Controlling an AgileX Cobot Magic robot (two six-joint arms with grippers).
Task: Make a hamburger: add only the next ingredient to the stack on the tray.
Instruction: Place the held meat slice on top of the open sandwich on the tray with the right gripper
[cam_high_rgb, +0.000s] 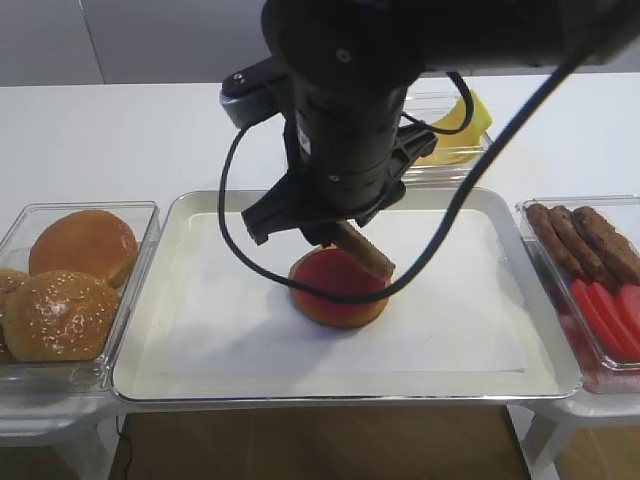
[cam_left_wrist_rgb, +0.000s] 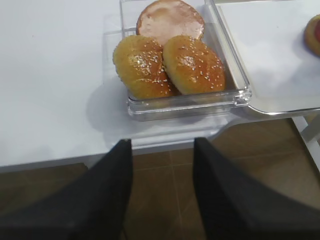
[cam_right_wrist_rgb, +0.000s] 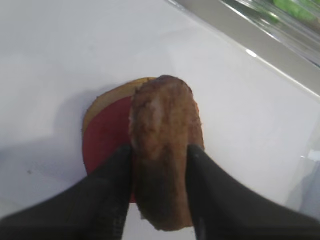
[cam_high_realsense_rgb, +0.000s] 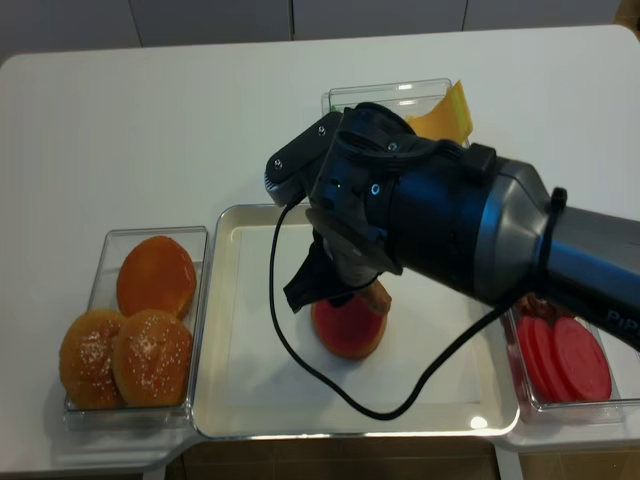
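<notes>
Both jaws of my right gripper (cam_right_wrist_rgb: 161, 150) pinched the patty (cam_right_wrist_rgb: 164, 150) edge-on above the stack (cam_high_rgb: 338, 288); I feared it toppling off the tomato onto the tray (cam_high_rgb: 200, 330).

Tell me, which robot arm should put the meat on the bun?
Right. Its gripper already has the patty between its fingers, just above the stack. The left gripper hangs empty by the bun bin.

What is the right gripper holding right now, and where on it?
The right gripper holds the meat patty on edge, fingers on its two flat faces, over the tomato-topped bun bottom. The left gripper holds nothing.
</notes>
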